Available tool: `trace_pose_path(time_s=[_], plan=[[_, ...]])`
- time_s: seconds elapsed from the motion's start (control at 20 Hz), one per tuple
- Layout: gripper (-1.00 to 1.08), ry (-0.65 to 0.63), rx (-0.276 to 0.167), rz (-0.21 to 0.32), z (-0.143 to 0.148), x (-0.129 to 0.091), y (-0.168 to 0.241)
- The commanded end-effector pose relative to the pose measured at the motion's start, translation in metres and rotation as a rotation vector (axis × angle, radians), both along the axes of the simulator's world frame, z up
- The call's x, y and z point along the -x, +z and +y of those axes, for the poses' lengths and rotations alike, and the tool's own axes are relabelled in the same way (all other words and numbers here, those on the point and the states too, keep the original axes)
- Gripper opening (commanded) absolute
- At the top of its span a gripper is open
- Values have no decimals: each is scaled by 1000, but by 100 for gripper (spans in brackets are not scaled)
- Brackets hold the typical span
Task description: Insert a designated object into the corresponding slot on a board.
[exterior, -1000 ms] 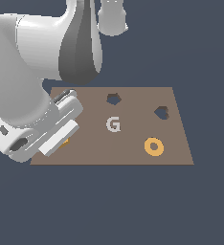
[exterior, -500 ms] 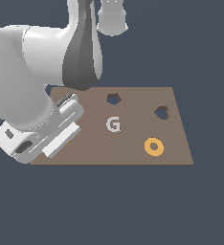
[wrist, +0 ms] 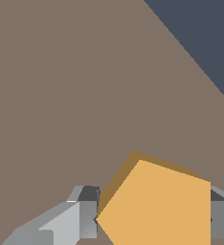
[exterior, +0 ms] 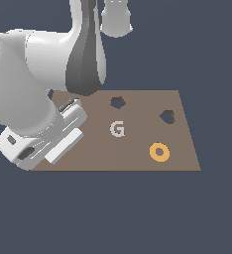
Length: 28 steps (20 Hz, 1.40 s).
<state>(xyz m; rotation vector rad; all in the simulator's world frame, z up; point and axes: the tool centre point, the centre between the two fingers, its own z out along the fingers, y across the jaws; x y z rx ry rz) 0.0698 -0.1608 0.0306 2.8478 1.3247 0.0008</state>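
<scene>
In the wrist view the designated object, a flat orange pentagon block (wrist: 157, 206), lies on the brown board (wrist: 85, 95). It sits between my gripper's (wrist: 152, 219) two grey fingers (wrist: 87, 215), which touch it on both sides. In the exterior view my hand (exterior: 43, 144) hovers low over the board's (exterior: 138, 161) near corner on the exterior view's left and hides the pentagon and the fingertips. The slot (exterior: 118, 102), a dark pentagon-shaped hole, lies near the board's far edge, well away from my hand.
A pale grey letter G (exterior: 117, 129) marks the board's middle. A dark heart-shaped hole (exterior: 168, 116) and an orange ring (exterior: 159, 152) lie toward the exterior view's right. My bulky arm (exterior: 38, 74) looms over the board's left part.
My hand has sunk lower over the board's near left corner. The sliver of orange seen beside it one second ago is now covered.
</scene>
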Motion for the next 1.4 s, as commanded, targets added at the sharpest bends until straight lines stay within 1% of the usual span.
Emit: trace_pose_path(time_s=[0.0,0.45,0.75,1.05,1.35], plan=[[-100,0,0,1,0,0,-1],[-100,-2,0,1,0,1,2],[-100,-31,0,1,2,8,3],[-100,-99,0,1,7,23,3],[-100,-212,0,1,18,48,4]])
